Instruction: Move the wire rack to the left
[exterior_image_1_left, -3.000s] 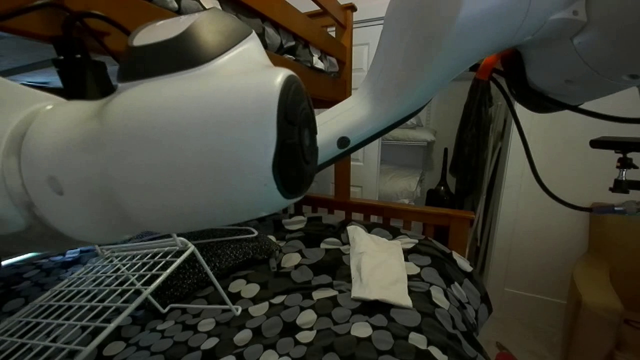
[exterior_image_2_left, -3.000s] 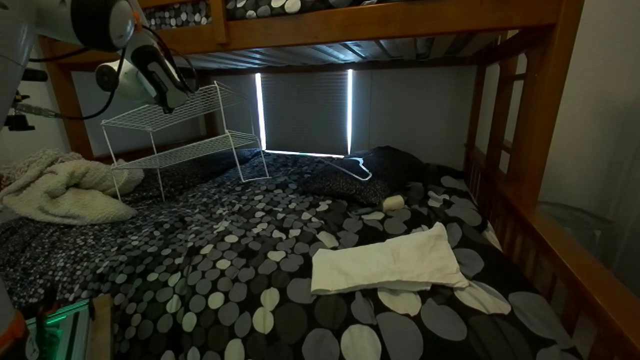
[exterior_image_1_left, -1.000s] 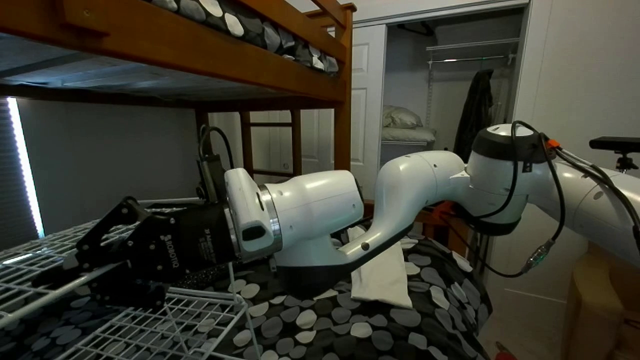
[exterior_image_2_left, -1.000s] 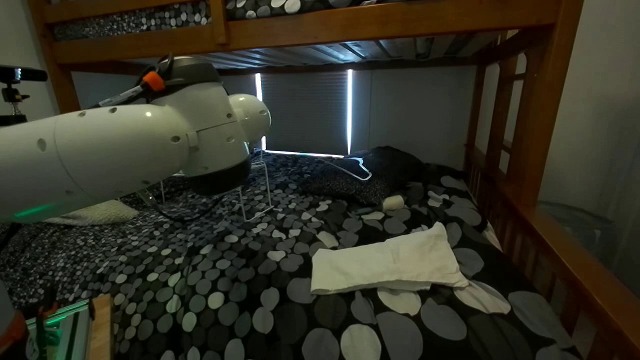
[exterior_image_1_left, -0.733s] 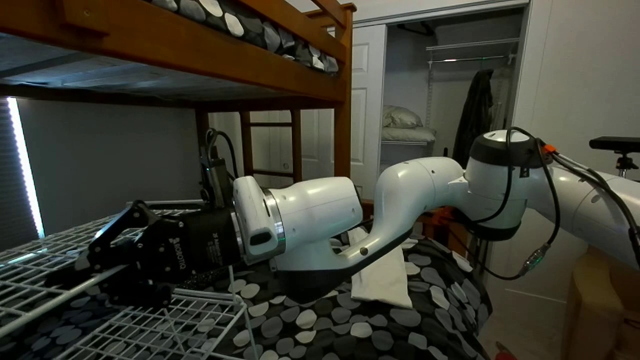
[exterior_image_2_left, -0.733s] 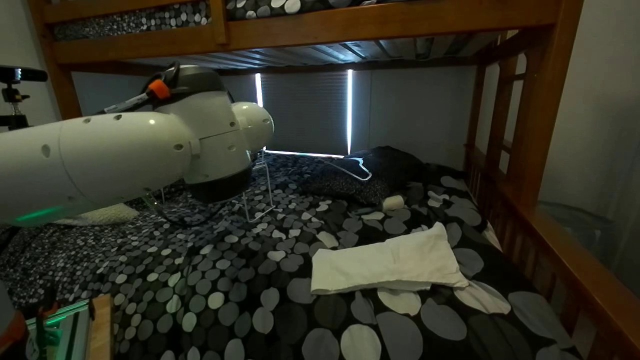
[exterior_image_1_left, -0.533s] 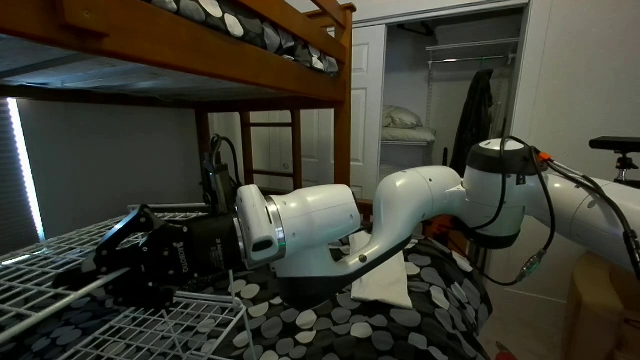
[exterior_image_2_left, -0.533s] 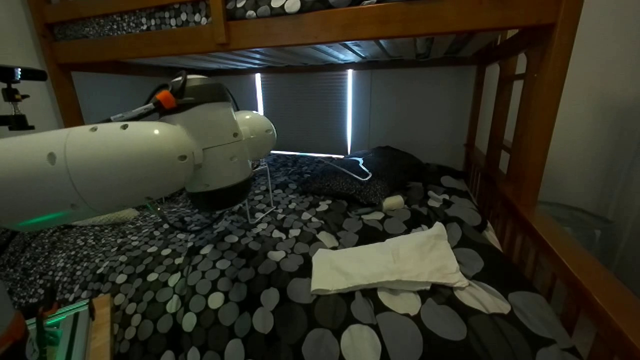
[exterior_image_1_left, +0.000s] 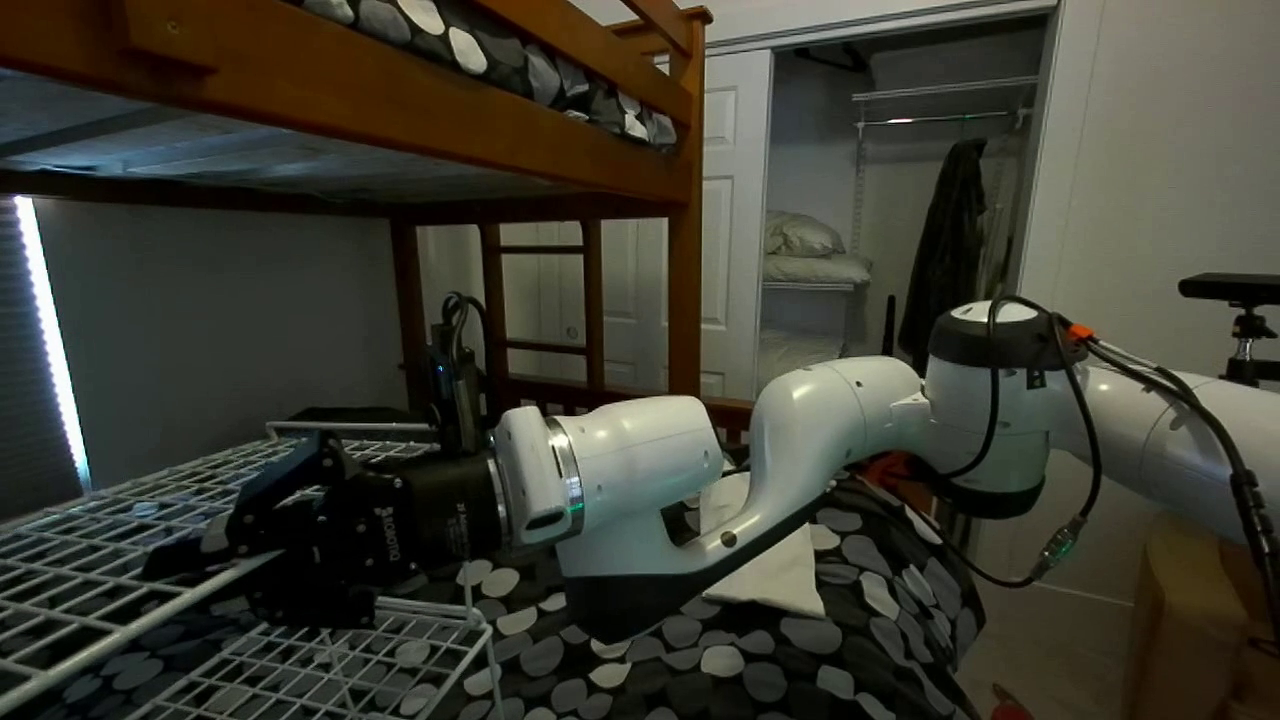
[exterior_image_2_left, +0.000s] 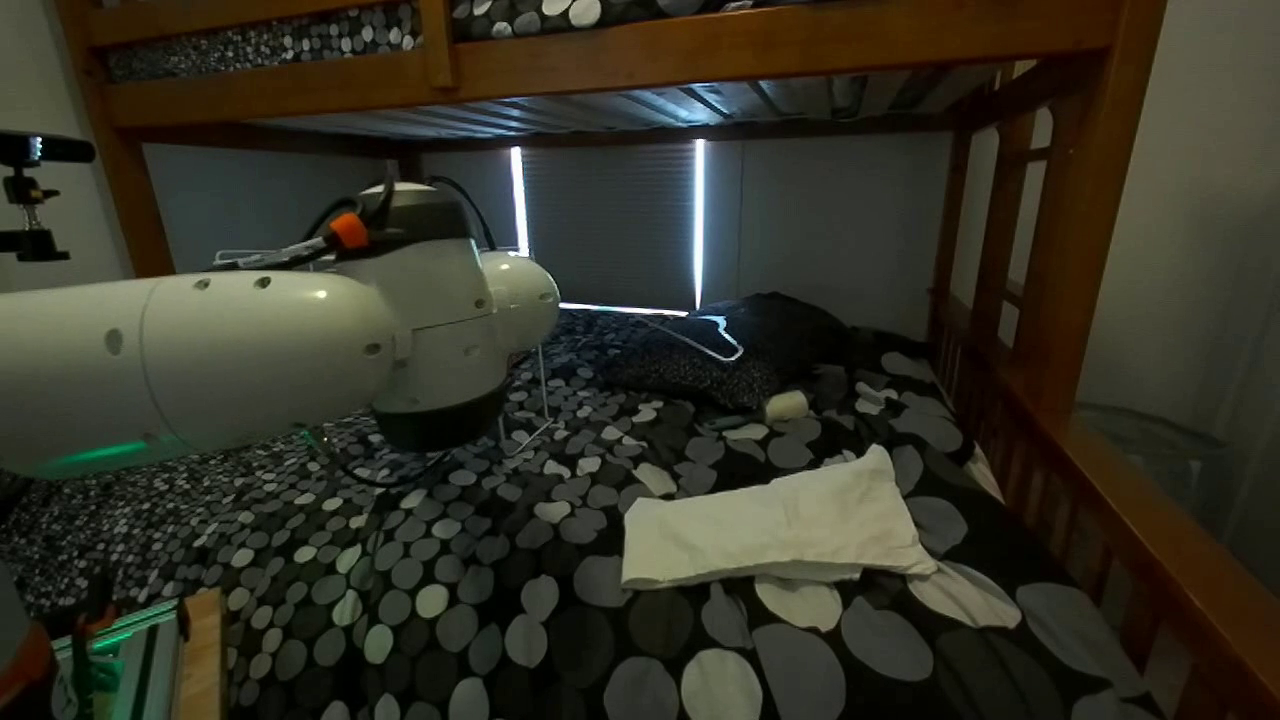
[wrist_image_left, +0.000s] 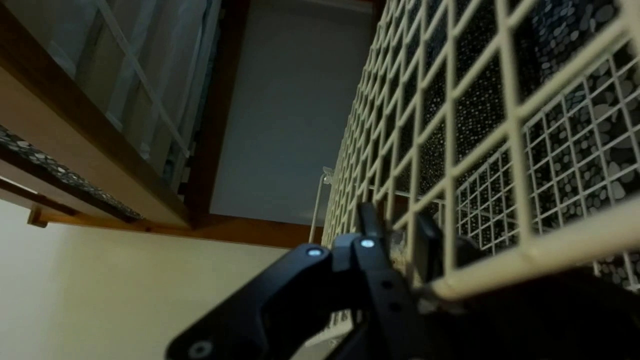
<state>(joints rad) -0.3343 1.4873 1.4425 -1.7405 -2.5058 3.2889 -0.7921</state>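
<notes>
The white wire rack has an upper grid tier and a lower grid tier. It fills the lower left in an exterior view. My gripper is opening at the edge rod of its upper tier. In the wrist view the gripper has one finger on each side of the rack's grid. In an exterior view a wire leg of the rack shows beside the arm, which hides the gripper and most of the rack. Whether all its feet touch the bed cannot be told.
A folded white cloth lies on the dotted bedspread. A dark cushion with a white hanger lies near the window. The wooden upper bunk beam runs above, with wooden posts at both ends.
Three seconds ago the rack stood farther back and the arm was elsewhere. During the last second the arm and gripper have lowered, and the rack has moved down with them.
</notes>
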